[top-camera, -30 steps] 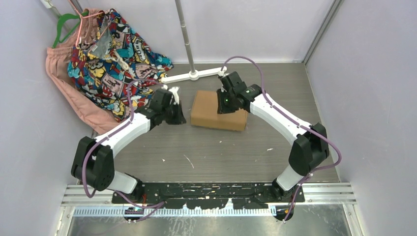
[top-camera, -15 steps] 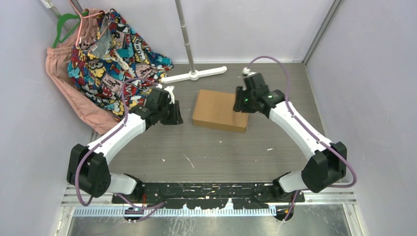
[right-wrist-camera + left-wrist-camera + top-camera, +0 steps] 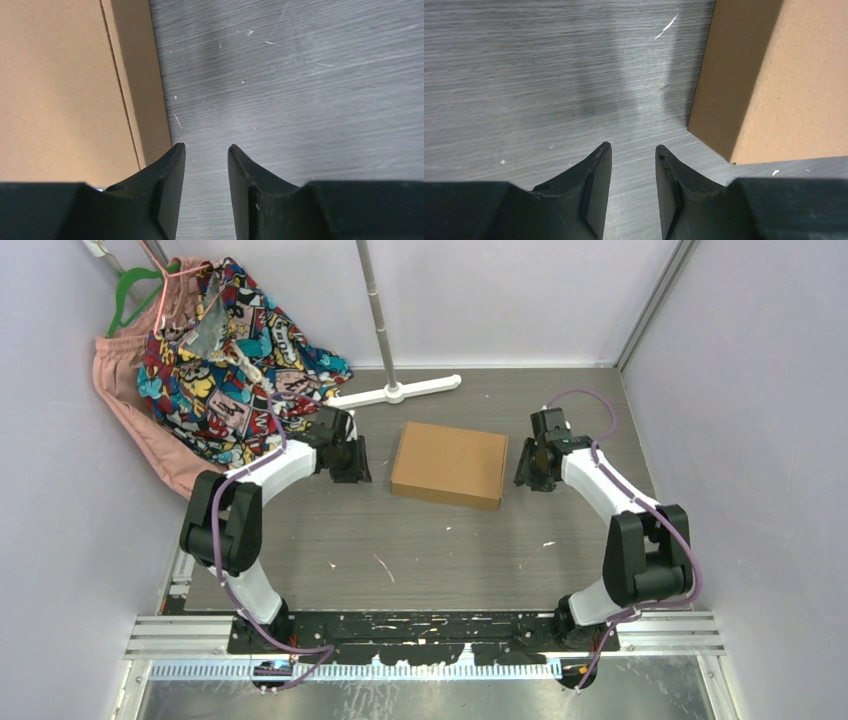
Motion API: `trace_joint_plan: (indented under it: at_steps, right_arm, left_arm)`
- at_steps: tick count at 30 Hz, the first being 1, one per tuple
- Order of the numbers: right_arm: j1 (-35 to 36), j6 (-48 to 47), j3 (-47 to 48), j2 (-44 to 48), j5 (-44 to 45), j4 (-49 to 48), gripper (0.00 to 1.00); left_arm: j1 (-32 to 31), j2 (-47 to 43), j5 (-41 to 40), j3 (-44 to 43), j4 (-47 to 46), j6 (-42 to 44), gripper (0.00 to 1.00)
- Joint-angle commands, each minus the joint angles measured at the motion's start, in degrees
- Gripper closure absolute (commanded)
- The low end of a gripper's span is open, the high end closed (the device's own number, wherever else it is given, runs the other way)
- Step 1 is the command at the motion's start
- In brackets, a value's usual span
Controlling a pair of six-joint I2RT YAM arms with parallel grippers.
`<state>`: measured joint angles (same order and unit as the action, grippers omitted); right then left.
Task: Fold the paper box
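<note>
light in the top view is bright, even and soft, falling from above. the paper box throws only a thin shadow along its near edge, and the arms leave faint ones on the table. from the left wrist, a pale sheen runs down the wood grain beside a soft grey shadow, and the box's side face is darker than its top. both wrist views keep table and cardboard sharp (the left gripper's fingers and the right gripper's fingers go soft and nearly featureless black at the bottom edge). the walls lean outward in the top view.
</note>
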<state>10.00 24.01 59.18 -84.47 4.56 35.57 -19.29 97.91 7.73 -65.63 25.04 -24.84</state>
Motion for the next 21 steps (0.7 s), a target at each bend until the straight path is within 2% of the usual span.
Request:
trace_joint_plan:
  at_steps: [1,4,9,15,17,21]
  right_arm:
    - [1.11,0.82,0.75,-3.4,-3.75,-5.6,0.58]
    - [3.75,-0.01,3.42,-6.84,-7.49,-5.81,0.59]
    - [7.46,-0.59,7.25,-10.76,-7.43,-4.76,0.61]
    - [7.22,-1.7,6.56,-10.46,-6.24,-4.92,0.59]
    - [6.07,-2.24,6.7,-10.56,-4.99,-4.52,0.55]
    - [2.41,-3.19,8.41,-12.09,-5.07,-3.23,0.55]
  left_arm:
    - [-0.36,2.91,4.54,-1.83,-7.7,0.22,0.62]
    - [-1.42,4.36,5.31,-1.93,-8.6,0.32,0.64]
    - [-4.1,3.8,4.98,0.04,-9.68,0.41,0.65]
    - [-5.58,0.97,3.41,2.13,-9.01,0.7,0.66]
    - [-5.6,-0.51,3.14,2.64,-7.7,1.55,0.66]
    - [-5.15,-5.5,-0.75,4.1,-3.42,3.53,0.66]
